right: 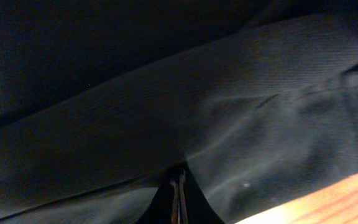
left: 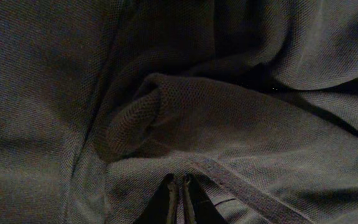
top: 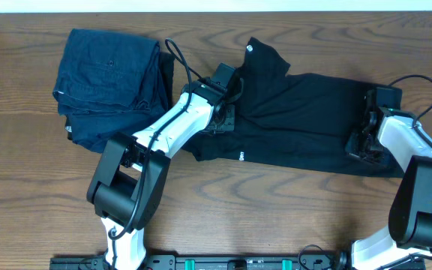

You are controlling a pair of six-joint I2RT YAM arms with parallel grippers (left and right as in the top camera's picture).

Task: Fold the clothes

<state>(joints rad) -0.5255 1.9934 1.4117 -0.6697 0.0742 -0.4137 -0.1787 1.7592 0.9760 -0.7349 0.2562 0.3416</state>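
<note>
1. The black soft-fabric short-sleeved T-shirt (top: 306,120) lies stretched sideways across the brown wooden table (top: 276,217), folded into a long band. One sleeve with a small white mark sticks up at the far edge.
2. The left gripper (top: 227,120) is pressed down at the shirt's left end, its jaws clenched on a thin pinch of bunched cloth beside a seam (left: 241,186).
3. The right gripper (top: 362,142) is shut with no cloth between its jaws, on the right end, near the table edge of the cloth (right: 179,180).
4. I think the left end is held in place while the right gripper smooths the cloth.
5. The dark blue folded denim stack (top: 107,82) rests just beside the shirt, on its left.
</note>
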